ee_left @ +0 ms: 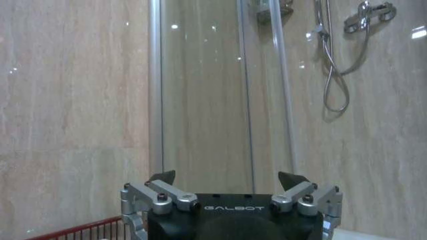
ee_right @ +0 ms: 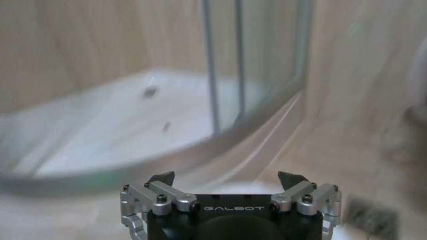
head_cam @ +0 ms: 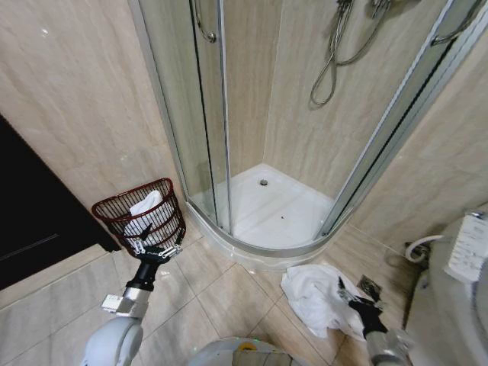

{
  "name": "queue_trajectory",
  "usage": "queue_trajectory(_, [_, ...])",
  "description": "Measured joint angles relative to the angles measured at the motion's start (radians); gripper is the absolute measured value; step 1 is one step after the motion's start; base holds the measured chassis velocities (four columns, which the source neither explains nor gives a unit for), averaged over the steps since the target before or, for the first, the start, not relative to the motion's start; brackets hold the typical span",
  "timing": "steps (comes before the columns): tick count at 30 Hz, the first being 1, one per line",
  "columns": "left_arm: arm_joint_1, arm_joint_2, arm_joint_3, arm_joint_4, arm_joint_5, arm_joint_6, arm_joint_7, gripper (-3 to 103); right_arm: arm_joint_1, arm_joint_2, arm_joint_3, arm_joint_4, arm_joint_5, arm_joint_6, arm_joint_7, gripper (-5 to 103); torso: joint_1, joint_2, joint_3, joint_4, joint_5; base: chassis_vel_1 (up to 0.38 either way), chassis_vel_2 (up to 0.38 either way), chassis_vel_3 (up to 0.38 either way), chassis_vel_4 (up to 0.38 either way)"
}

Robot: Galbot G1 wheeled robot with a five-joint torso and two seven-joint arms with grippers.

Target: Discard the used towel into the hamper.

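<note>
left gripper [head_cam: 158, 251] spread empty at hamper [head_cam: 114, 209] near rim, white towel [head_cam: 145, 207] inside, right gripper [head_cam: 350, 296] spread over floor towel [head_cam: 316, 297]

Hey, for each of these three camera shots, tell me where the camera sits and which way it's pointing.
Head view: on the robot's head, looking down at the floor, the hamper holding a white towel, the shower tray and a second towel on the floor; both arms show.
Left wrist view: on the left arm, facing the shower glass and hose; the left gripper is open.
Right wrist view: on the right arm, low, facing the tray; the right gripper is open.
Shared: all see the shower.
</note>
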Motion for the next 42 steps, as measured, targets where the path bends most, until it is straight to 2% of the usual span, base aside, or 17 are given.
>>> queue_trajectory(3, [0.000,-0.005,-0.001,-0.010,-0.002,0.000,-0.017,100,0.017,-0.059,-0.028,-0.050,-0.026,-0.091,-0.042,100,0.000,0.000,0.000,0.0001,0.0000,0.000,0.000,0.000,0.000])
queue_trajectory(6, [0.001,-0.009,-0.007,-0.010,-0.009,0.001,-0.031,100,0.033,-0.093,-0.048,-0.084,-0.040,-0.150,-0.063,100,0.000,0.000,0.000,-0.0001,-0.0001,0.000,0.000,0.000,0.000])
queue_trajectory(11, [0.008,-0.010,-0.014,-0.004,-0.016,-0.006,-0.037,100,0.110,-0.111,-0.062,-0.166,-0.079,-0.226,-0.106,100,0.000,0.000,0.000,0.0000,-0.0001,0.000,0.000,0.000,0.000])
queue_trajectory(18, [0.003,-0.004,-0.031,-0.001,-0.030,-0.005,-0.038,100,0.205,-0.096,-0.068,-0.236,-0.170,-0.250,-0.123,100,0.000,0.000,0.001,0.0003,-0.0001,0.000,0.000,0.000,0.000])
queue_trajectory(21, [0.001,0.000,-0.040,-0.001,-0.039,-0.001,-0.037,100,0.176,-0.095,-0.073,-0.191,-0.192,-0.249,-0.072,100,0.000,0.001,0.001,0.0003,-0.0006,0.000,0.000,0.000,0.000])
queue_trajectory(24, [-0.004,0.006,-0.046,0.006,-0.050,0.001,-0.035,100,0.071,-0.100,-0.088,-0.089,-0.288,-0.224,-0.019,100,0.000,0.001,0.001,-0.0005,-0.0008,0.000,0.000,0.000,0.000])
queue_trajectory(27, [-0.008,0.006,-0.046,0.014,-0.056,0.002,-0.035,100,0.027,-0.100,-0.096,-0.050,-0.336,-0.216,0.004,100,0.000,0.001,0.001,-0.0005,-0.0006,0.000,0.000,0.000,0.000])
queue_trajectory(29, [-0.018,0.009,-0.037,0.030,-0.063,0.004,-0.032,100,0.009,-0.134,-0.069,-0.045,-0.393,-0.242,-0.062,100,0.000,0.001,0.001,-0.0001,-0.0005,0.000,0.000,0.000,0.000])
queue_trajectory(30, [-0.018,0.009,-0.037,0.030,-0.063,0.004,-0.032,100,0.009,-0.134,-0.069,-0.045,-0.393,-0.242,-0.062,100,0.000,0.001,0.001,-0.0001,-0.0005,0.000,0.000,0.000,0.000])
queue_trajectory(32, [-0.024,0.013,-0.030,0.040,-0.066,0.005,-0.030,100,0.039,-0.178,-0.027,-0.100,-0.405,-0.244,-0.186,100,0.000,0.001,0.001,0.0000,-0.0004,0.000,0.000,0.000,0.000])
queue_trajectory(33, [-0.024,0.013,-0.030,0.040,-0.066,0.005,-0.030,100,0.039,-0.178,-0.027,-0.100,-0.405,-0.244,-0.186,100,0.000,0.001,0.001,0.0000,-0.0004,0.000,0.000,0.000,0.000])
queue_trajectory(35, [-0.028,0.013,-0.028,0.046,-0.069,0.009,-0.029,100,0.084,-0.207,0.007,-0.162,-0.403,-0.236,-0.283,100,0.000,0.001,0.001,0.0000,-0.0003,0.000,0.000,0.000,0.000])
queue_trajectory(36, [-0.028,0.013,-0.028,0.046,-0.069,0.009,-0.029,100,0.084,-0.207,0.007,-0.162,-0.403,-0.236,-0.283,100,0.000,0.001,0.001,0.0000,-0.0003,0.000,0.000,0.000,0.000])
queue_trajectory(37, [-0.028,0.014,-0.028,0.047,-0.075,0.018,-0.029,100,0.109,-0.222,0.016,-0.195,-0.392,-0.230,-0.328,100,0.000,0.001,0.001,0.0000,-0.0003,0.000,0.000,0.000,0.000])
queue_trajectory(39, [-0.028,0.015,-0.031,0.048,-0.082,0.030,-0.030,100,0.158,-0.250,0.017,-0.268,-0.388,-0.165,-0.415,100,0.000,0.001,0.001,0.0000,-0.0002,0.000,0.000,0.000,0.000])
queue_trajectory(40, [-0.028,0.015,-0.031,0.048,-0.082,0.030,-0.030,100,0.158,-0.250,0.017,-0.268,-0.388,-0.165,-0.415,100,0.000,0.001,0.001,0.0000,-0.0002,0.000,0.000,0.000,0.000])
queue_trajectory(42, [-0.027,0.016,-0.037,0.049,-0.083,0.035,-0.029,100,0.211,-0.276,0.002,-0.353,-0.409,-0.062,-0.512,100,0.000,0.001,0.001,-0.0002,-0.0001,0.000,0.000,0.000,0.000])
